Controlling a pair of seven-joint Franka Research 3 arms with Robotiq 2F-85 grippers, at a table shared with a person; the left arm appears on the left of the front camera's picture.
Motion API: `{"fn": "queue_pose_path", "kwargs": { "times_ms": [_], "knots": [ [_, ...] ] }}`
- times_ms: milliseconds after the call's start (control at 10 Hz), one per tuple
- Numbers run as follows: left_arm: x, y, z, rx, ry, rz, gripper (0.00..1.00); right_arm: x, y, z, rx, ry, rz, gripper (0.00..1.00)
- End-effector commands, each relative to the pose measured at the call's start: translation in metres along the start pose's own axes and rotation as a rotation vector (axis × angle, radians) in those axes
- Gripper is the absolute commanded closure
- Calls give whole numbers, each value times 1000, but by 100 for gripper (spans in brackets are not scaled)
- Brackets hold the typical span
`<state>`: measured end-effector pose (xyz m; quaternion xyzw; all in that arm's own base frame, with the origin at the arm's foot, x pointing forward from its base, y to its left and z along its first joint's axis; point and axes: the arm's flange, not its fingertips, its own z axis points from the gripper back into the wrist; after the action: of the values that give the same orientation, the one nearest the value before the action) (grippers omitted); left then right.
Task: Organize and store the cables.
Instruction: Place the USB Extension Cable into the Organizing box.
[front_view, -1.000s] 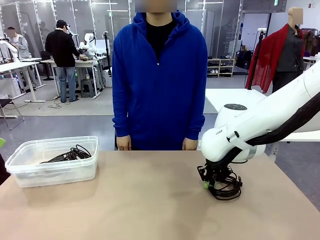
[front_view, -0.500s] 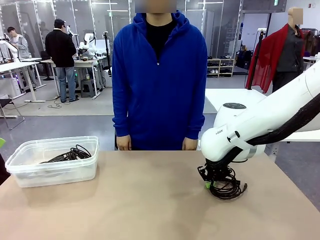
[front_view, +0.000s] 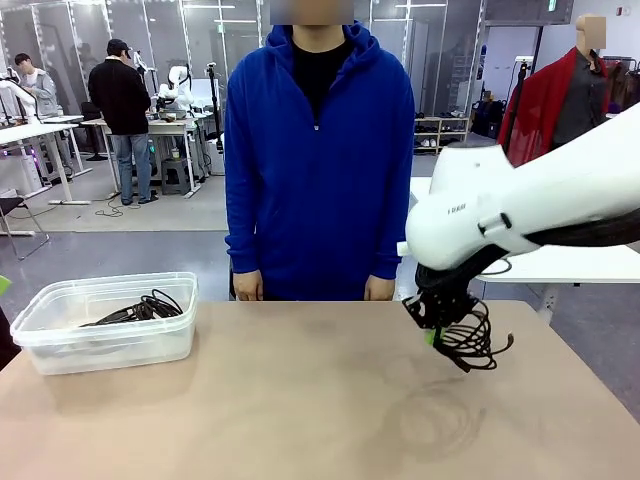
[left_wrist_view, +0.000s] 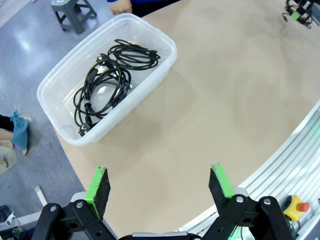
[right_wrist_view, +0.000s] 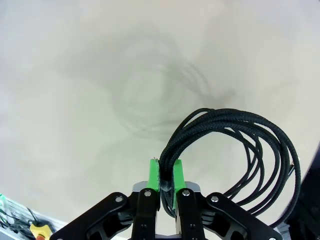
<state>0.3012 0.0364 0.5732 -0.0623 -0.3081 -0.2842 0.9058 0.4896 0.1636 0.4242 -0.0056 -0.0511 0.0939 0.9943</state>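
The tan table (front_view: 250, 400) carries a clear plastic bin (front_view: 105, 325) holding coiled black cables (left_wrist_view: 107, 82); the right gripper (right_wrist_view: 166, 187) – pads clenched – grips a braided black coil (front_view: 472, 338) hanging above the tabletop; the left gripper (left_wrist_view: 160, 187) gapes wide, holding nothing.

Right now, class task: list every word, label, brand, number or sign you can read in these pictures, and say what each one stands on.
Small dark lettering on the white right arm, front view: too small to read.
Green sign high on the far wall, front view: too small to read.
Clear plastic box, coiled cable in the right claw, left claw, table: no lettering to be seen.
Nothing can be quoted with confidence.
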Motion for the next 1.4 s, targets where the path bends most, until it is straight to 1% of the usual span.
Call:
{"fn": "queue_pose_path", "kwargs": {
  "times_ms": [0, 300, 500, 600, 700, 900, 1300],
  "knots": [
    [0, 0, 1, 12, 2, 1, 0, -4, -3, 12, -28, 0, -8, 100],
    [0, 0, 1, 12, 2, 1, 0, -11, 3, 23, 7, -25, -13, 100],
    [0, 0, 1, 12, 2, 1, 0, -15, 20, 39, 7, -49, -6, 100],
    [0, 0, 1, 12, 2, 1, 0, -15, 30, 41, 22, -40, 4, 100],
    [0, 0, 1, 12, 2, 1, 0, -15, 43, 42, 24, -39, 26, 100],
    [0, 0, 1, 12, 2, 1, 0, -11, 81, 47, 55, -32, 78, 100],
    [0, 0, 1, 12, 2, 1, 0, -5, 146, 36, 73, -18, 187, 100]
  ]
}}
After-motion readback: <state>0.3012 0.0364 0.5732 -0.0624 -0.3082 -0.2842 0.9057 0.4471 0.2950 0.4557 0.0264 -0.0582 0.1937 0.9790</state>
